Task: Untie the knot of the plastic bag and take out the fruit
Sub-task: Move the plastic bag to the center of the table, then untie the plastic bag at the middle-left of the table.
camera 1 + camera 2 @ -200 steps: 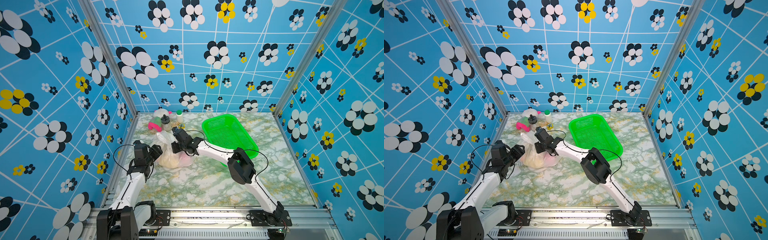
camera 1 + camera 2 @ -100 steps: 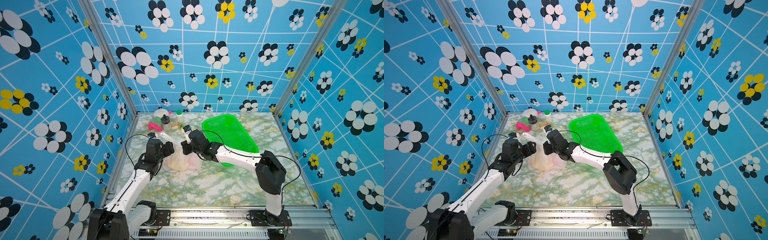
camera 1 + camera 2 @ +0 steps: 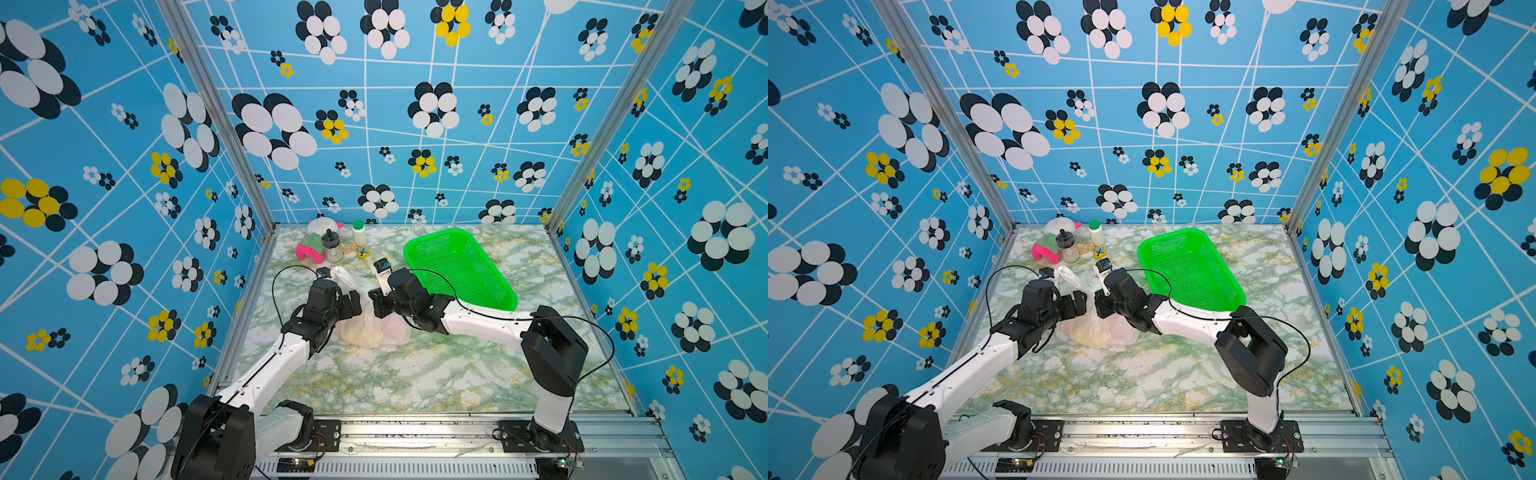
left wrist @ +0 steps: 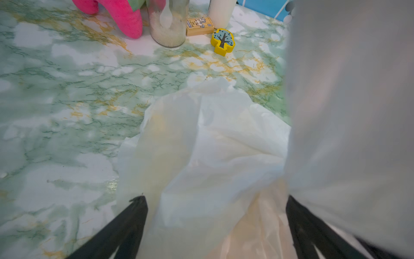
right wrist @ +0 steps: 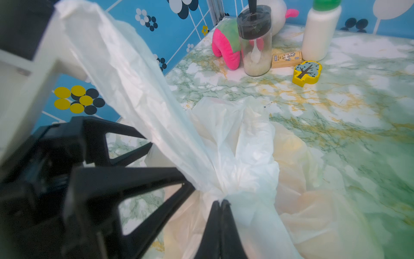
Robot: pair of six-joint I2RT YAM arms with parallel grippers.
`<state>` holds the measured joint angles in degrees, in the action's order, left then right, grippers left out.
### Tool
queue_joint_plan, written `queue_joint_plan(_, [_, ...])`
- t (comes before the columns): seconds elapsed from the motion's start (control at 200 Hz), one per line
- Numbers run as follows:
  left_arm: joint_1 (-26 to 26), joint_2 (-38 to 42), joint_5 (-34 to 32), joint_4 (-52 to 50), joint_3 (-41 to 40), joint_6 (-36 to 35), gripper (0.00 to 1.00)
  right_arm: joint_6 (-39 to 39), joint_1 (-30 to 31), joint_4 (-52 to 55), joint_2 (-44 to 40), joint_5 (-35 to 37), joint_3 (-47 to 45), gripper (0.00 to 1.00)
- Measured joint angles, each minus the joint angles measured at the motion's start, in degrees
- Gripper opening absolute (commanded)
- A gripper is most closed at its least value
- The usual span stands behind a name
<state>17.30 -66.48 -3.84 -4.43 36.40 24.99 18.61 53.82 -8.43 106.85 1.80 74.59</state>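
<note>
The plastic bag [image 3: 370,328] [image 3: 1096,328] lies bunched on the marble table, tied at a knot [image 5: 224,190], with one handle loop standing up. Yellowish fruit [image 3: 361,334] shows faintly through the plastic; the rest is hidden inside. My right gripper [image 3: 376,303] [image 5: 220,201] is shut, its tips pinching the plastic at the knot. My left gripper [image 3: 353,303] [image 4: 214,197] faces it from the other side, open wide, with a fold of the bag [image 4: 201,145] between its fingers [image 5: 134,179].
A green basket [image 3: 461,266] [image 3: 1187,266] stands behind my right arm. At the back left are a pink-green plush [image 3: 309,247], a white plush [image 3: 322,225], a jar [image 3: 331,247], a white bottle [image 3: 359,232], a wooden block [image 5: 286,59] and a yellow tree block [image 3: 363,252].
My right gripper has dragged the bag rightward and toward the front. The left gripper has followed it, closed in on the bag and opened wider.
</note>
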Motion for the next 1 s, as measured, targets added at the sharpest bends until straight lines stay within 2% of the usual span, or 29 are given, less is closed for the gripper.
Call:
queue_joint_plan(0.145, [0.35, -2.14, -2.12, 0.15, 0.87, -0.87, 0.99, 0.02, 0.00, -0.13, -0.33, -0.57, -0.28, 0.00])
queue_joint_plan(0.18, [0.35, -2.67, -2.21, 0.37, 1.01, -1.05, 0.95, 0.04, 0.00, -0.31, -0.57, -0.68, -0.61, 0.00])
queue_joint_plan(0.245, [0.35, -3.85, -2.05, 1.11, 1.25, -1.29, 0.74, 0.07, 0.00, -0.48, -1.03, -0.96, -1.16, 0.00])
queue_joint_plan(0.3, [0.35, -5.20, -1.44, 1.68, 1.68, -1.27, 0.38, 0.22, 0.00, -0.90, -1.29, -1.27, -1.49, 0.03])
queue_joint_plan(0.33, [0.35, -6.01, -1.33, 1.86, 2.03, -1.55, 0.25, 0.24, 0.00, -1.03, -1.42, -1.33, -1.68, 0.05])
queue_joint_plan(0.38, [0.35, -7.04, -1.07, 2.08, 2.58, -1.68, 0.12, 0.31, 0.00, -1.11, -1.70, -1.46, -1.92, 0.11])
queue_joint_plan(0.46, [0.35, -7.56, -0.98, 2.43, 2.89, -1.70, 0.00, 0.61, 0.00, -1.29, -2.10, -1.42, -2.34, 0.19])
queue_joint_plan(0.57, [0.35, -7.08, -1.90, 2.78, 2.89, -1.64, 0.00, 0.68, 0.00, -1.25, -3.15, -1.05, -3.61, 0.29])
queue_joint_plan(0.645, [0.35, -5.77, -2.51, 3.65, 2.23, -1.55, 0.00, 0.72, 0.00, -1.01, -3.80, -0.15, -4.42, 0.41])
queue_joint_plan(0.72, [0.35, -3.28, -2.45, 6.75, -0.76, -1.57, 0.00, 0.74, 0.00, -0.50, -4.68, 1.42, -5.22, 0.54])
queue_joint_plan(0.78, [0.35, -0.98, -2.19, 10.56, -4.81, -1.55, 0.00, 0.37, 0.00, 0.31, -5.35, 2.54, -5.55, 0.61])
queue_joint_plan(0.865, [0.48, 1.40, -1.62, 15.89, -11.28, -1.42, 0.00, 0.50, 0.00, 0.87, -5.66, 3.78, -5.42, 0.67])
queue_joint_plan(0.999, [1.68, 3.04, -1.38, 21.31, -17.92, -0.37, 0.00, 1.40, 0.00, 2.69, -4.66, 3.89, -3.69, 0.69])
